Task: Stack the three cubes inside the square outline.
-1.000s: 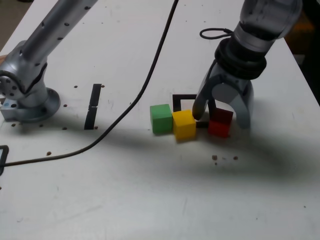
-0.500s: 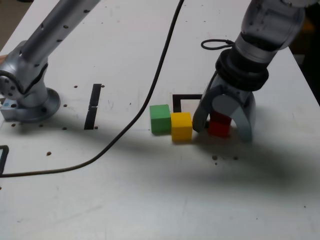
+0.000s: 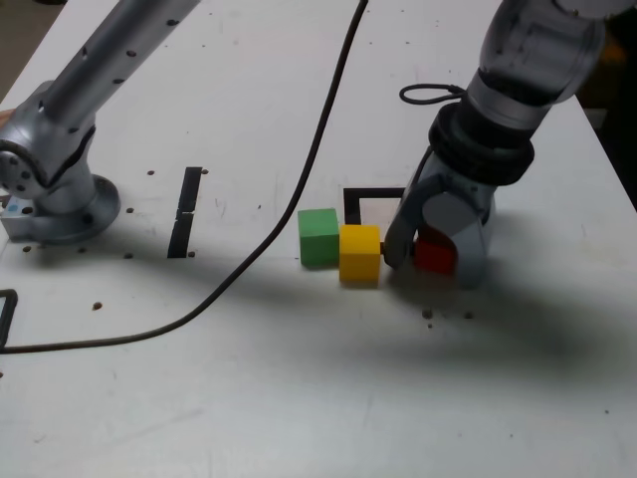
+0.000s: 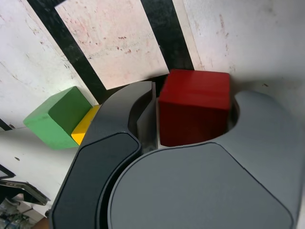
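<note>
Setting: robotics lab test bench | Evidence: silver robot arm (image 3: 90,60) bolted by its base (image 3: 55,204) to a scuffed white table (image 3: 299,398) | black cable (image 3: 299,159) trailing across it | black tape markings (image 3: 185,211) | small coloured cubes (image 3: 359,253) as test pieces

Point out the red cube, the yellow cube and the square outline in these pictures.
red cube (image 4: 193,107), wrist view, on its front face.
yellow cube (image 3: 359,254), exterior view, on its front face.
square outline (image 3: 370,192), exterior view, on its far black edge.
</note>
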You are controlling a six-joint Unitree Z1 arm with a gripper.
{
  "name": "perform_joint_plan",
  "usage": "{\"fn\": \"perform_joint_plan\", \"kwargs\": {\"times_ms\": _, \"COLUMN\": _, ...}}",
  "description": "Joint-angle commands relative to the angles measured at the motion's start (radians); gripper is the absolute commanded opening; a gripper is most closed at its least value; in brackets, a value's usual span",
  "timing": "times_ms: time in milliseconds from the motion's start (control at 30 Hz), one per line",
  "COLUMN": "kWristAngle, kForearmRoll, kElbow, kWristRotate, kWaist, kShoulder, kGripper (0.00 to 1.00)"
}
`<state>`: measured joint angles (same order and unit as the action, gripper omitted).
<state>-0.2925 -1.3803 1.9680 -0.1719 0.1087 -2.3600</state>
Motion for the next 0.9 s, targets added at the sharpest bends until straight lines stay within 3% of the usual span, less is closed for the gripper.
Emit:
{"fn": "perform_joint_plan", "kwargs": {"times_ms": 0, "kWristAngle": -0.007, "kForearmRoll": 0.001, "kElbow": -0.002, "kWristRotate": 0.002, "kWaist": 0.0, "kShoulder": -0.007, "kGripper": 0.25}}
{"fn": "perform_joint_plan", "kwargs": {"times_ms": 167, "kWristAngle": -0.007, "kForearmRoll": 0.0, "kElbow": 0.0, "kWristRotate": 0.005, "kWaist": 0.0, "kShoulder": -0.002, "kGripper": 0.17}}
{"fn": "perform_joint_plan", "kwargs": {"times_ms": 300, "kWristAngle": 0.016, "kForearmRoll": -0.008, "kElbow": 0.003, "kWristRotate": 0.027, "kWaist": 0.0, "kShoulder": 0.022, "kGripper": 0.16}}
{"fn": "perform_joint_plan", "kwargs": {"times_ms": 667, "kWristAngle": 0.146, "kForearmRoll": -0.063, "kElbow": -0.034, "kWristRotate": 0.096, "kWaist": -0.029, "kShoulder": 0.169, "kGripper": 0.16}}
{"fn": "perform_joint_plan", "kwargs": {"times_ms": 867, "kWristAngle": 0.148, "kForearmRoll": -0.043, "kElbow": -0.107, "kWristRotate": 0.085, "kWaist": -0.073, "kShoulder": 0.177, "kGripper": 0.16}}
